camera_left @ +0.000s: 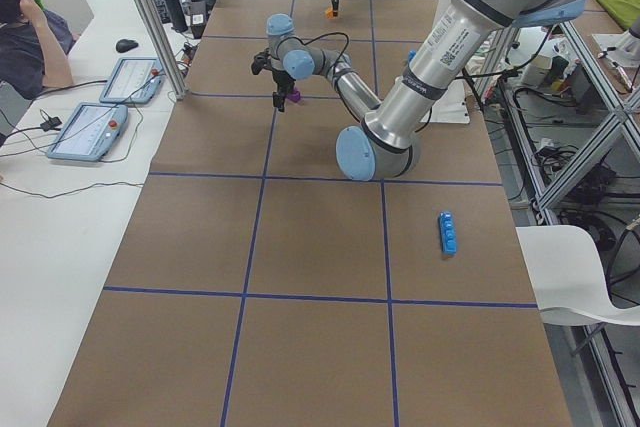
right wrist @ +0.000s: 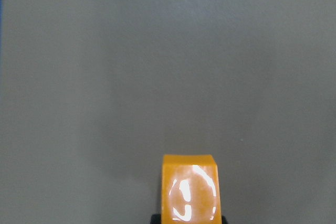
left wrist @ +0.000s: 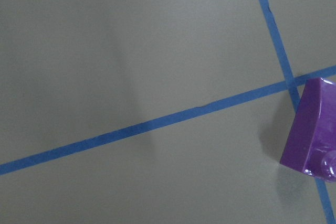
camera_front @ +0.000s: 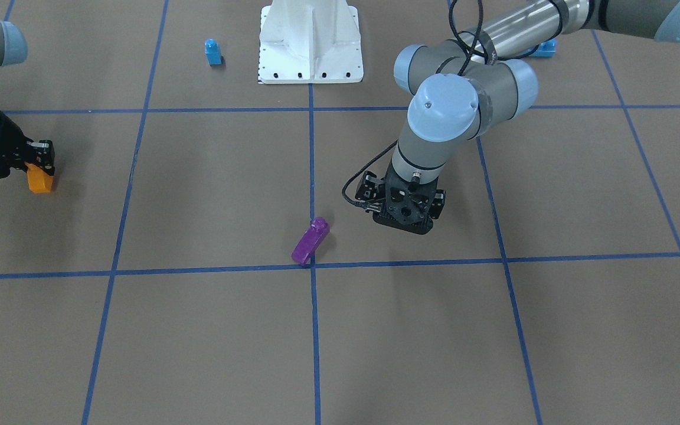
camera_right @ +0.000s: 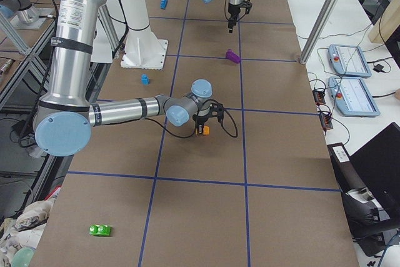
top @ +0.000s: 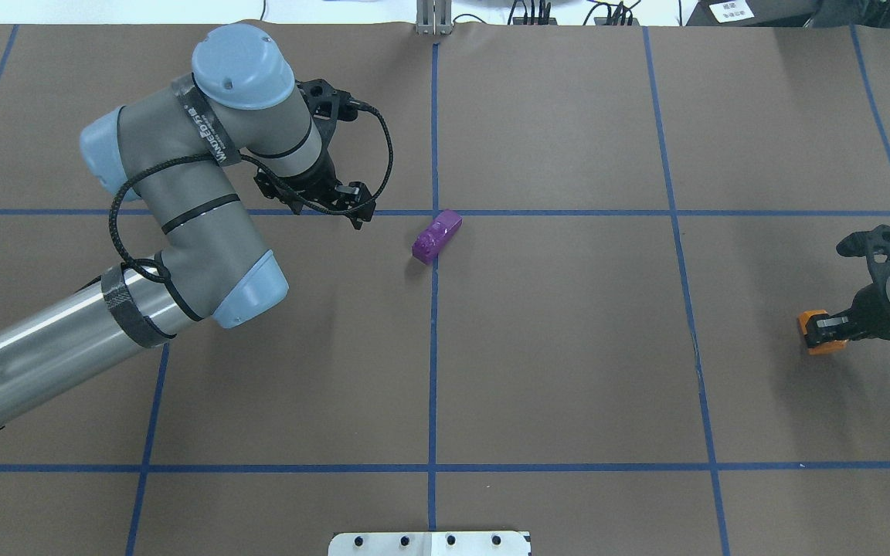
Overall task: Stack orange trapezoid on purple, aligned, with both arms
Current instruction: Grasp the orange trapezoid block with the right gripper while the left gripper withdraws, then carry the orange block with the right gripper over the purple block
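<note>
Table centre: purple (top: 437,235) lies on its side at a tape crossing, stud pointing sideways towards my base-side edge. I judge it unfit to receive a brick as it lies.
Left gripper (top: 352,207): mine, hanging just beside purple on the left-edge side, not touching it. Its jaws are wide open.
Reason, left: in my judgement it is placed there to right purple and steady it.
Right edge: my right gripper (top: 827,328) pinches orange (top: 817,333) by its sides. I cannot tell whether it is off the table.
Reason, right: the side pinch leaves orange's underside free for mating, I judge.
Separation: orange and purple are well apart.
Containers: none shows in any view.
Other: blue brick (camera_front: 213,52) stands near the base-side edge.
</note>
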{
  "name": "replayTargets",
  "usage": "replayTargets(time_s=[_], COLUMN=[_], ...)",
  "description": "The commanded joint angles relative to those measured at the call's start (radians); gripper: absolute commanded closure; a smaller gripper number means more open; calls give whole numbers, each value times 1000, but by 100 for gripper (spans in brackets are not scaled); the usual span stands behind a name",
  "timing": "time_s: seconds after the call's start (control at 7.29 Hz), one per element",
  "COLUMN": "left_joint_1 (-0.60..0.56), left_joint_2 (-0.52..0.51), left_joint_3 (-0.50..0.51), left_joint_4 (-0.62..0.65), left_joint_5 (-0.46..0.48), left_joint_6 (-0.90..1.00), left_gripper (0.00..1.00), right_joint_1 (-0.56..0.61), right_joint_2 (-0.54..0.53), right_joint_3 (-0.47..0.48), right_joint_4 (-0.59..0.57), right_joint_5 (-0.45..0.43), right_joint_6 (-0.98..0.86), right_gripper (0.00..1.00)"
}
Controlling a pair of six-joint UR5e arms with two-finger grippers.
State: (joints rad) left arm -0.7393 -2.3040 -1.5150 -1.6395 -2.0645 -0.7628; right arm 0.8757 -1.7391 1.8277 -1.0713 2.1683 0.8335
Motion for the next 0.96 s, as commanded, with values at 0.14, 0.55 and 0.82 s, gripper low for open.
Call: replayTargets(time_s=[0.14,0.55,0.82], left_joint_1=[-73,-202,-288], left_joint_2=[50,188,259], left_joint_3=[-2,-8,-8], left_joint_4=[7,-3,-3], left_joint_5=[-11,-29,-89], left_joint_6=[92,339,486], left_gripper=[0,0,0], right_joint_1=[52,-54,-150], right_joint_2=[296,797,994], right_joint_3=[18,-133,-321], right_joint_4=[-199,-542,-542], right_joint_5=[81,8,-76], right_joint_6=[193,477,677], right_gripper=[100,100,100])
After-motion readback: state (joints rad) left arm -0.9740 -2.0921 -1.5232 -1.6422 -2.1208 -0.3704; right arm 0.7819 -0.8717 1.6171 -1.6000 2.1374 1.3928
